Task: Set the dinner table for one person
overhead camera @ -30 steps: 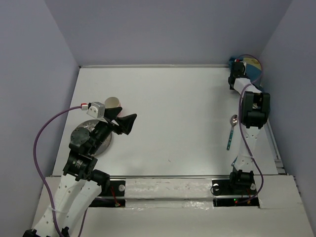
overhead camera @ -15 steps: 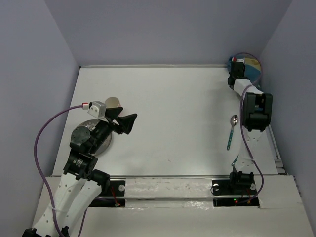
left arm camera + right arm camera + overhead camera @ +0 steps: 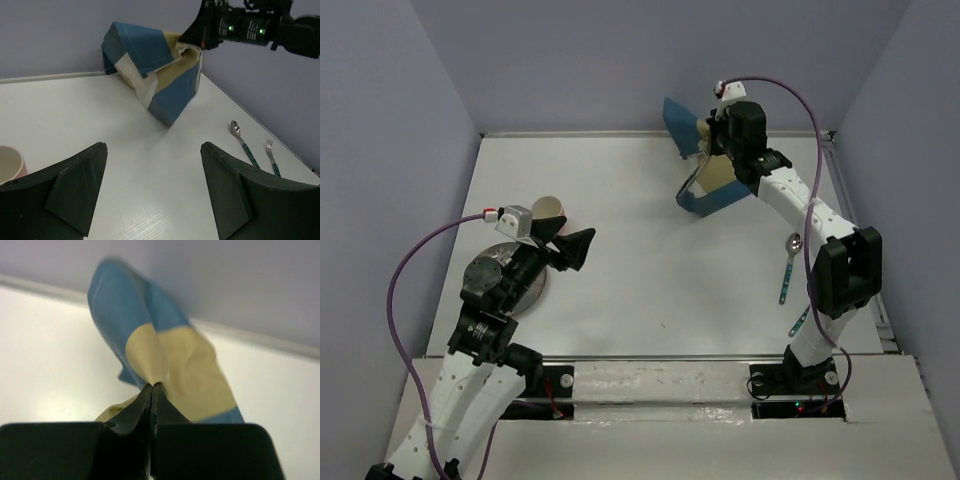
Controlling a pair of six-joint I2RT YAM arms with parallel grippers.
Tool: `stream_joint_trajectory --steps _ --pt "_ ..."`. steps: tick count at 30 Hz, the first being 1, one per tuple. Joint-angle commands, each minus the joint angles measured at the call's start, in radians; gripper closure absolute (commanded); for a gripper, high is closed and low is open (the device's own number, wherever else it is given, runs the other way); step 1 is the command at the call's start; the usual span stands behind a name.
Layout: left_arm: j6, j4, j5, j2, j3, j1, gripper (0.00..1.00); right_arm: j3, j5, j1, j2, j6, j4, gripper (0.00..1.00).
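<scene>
Blue-and-tan cloth placemat point(image 3: 705, 172) hangs crumpled from the right end effector point(image 3: 151, 390), whose jaws are pinched tight on a fold, raised over the far part of the white surface point(image 3: 650, 280) that spreads beneath both arms. At the left side, the left end effector point(image 3: 152, 150) hovers with its jaws spread wide, near a cup point(image 3: 549, 209) and a grey plate point(image 3: 534, 290). A spoon point(image 3: 790, 262) and a fork point(image 3: 270, 152) lie near the right edge.
</scene>
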Motion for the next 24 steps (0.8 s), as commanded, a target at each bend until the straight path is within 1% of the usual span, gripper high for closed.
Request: stream_joint_trajectory --steps 1,2,3,6,7,8,9,11,13,15,16,17,18,20,21,22,23,24 --pt "0.002 0.024 -0.047 -0.003 0.045 0.004 0.14 -0.175 -0.09 0.041 -0.004 0.209 -0.045 1.0" --pt "-0.002 0.021 -0.057 -0.003 0.045 0.006 0.14 -0.228 -0.103 0.081 -0.009 0.229 -0.033 1.0" --pt "-0.009 0.015 -0.074 0.0 0.045 0.006 0.14 -0.253 -0.107 0.101 -0.009 0.272 -0.007 1.0" --pt "-0.031 0.005 -0.101 0.003 0.044 0.006 0.16 -0.308 -0.158 0.163 0.009 0.327 0.017 1.0" --pt "-0.05 0.002 -0.127 0.0 0.042 0.006 0.18 -0.315 -0.164 0.172 0.017 0.333 0.032 0.93" --pt "-0.064 -0.001 -0.141 0.0 0.041 0.006 0.19 -0.322 -0.195 0.172 0.026 0.336 0.046 0.76" --pt "-0.075 -0.005 -0.158 -0.002 0.039 0.006 0.2 -0.327 -0.248 0.181 0.028 0.347 0.056 0.72" --pt "-0.097 -0.021 -0.19 -0.005 0.041 0.006 0.23 -0.325 -0.288 0.181 0.031 0.364 0.084 0.71" --pt "-0.106 -0.033 -0.209 -0.005 0.047 0.006 0.26 -0.281 -0.342 0.181 0.044 0.386 0.083 0.71" --pt "-0.117 -0.051 -0.222 -0.005 0.059 0.006 0.27 -0.246 -0.429 0.181 0.067 0.399 0.084 0.7" --pt "-0.124 -0.056 -0.23 -0.01 0.059 0.004 0.28 -0.221 -0.451 0.181 0.072 0.399 0.083 0.64" --pt "-0.132 -0.059 -0.235 -0.011 0.056 0.006 0.28 -0.209 -0.471 0.181 0.078 0.393 0.083 0.42" --pt "-0.144 -0.062 -0.265 -0.014 0.054 0.006 0.29 -0.195 -0.46 0.181 0.083 0.383 0.07 0.29" --pt "-0.161 -0.08 -0.284 -0.019 0.047 0.004 0.31 -0.19 -0.367 0.164 0.066 0.337 0.044 0.04" --pt "-0.167 -0.085 -0.287 -0.016 0.041 0.006 0.32 -0.195 -0.365 0.144 0.057 0.341 0.038 0.04" --pt "-0.173 -0.087 -0.287 -0.013 0.036 0.004 0.32 -0.206 -0.374 0.084 0.048 0.353 0.038 0.09" --pt "-0.179 -0.087 -0.284 -0.008 0.033 0.004 0.33 -0.221 -0.383 0.048 0.037 0.375 0.04 0.09" --pt "-0.195 -0.085 -0.272 -0.004 0.028 0.004 0.34 -0.262 -0.373 0.014 0.025 0.41 0.043 0.19"
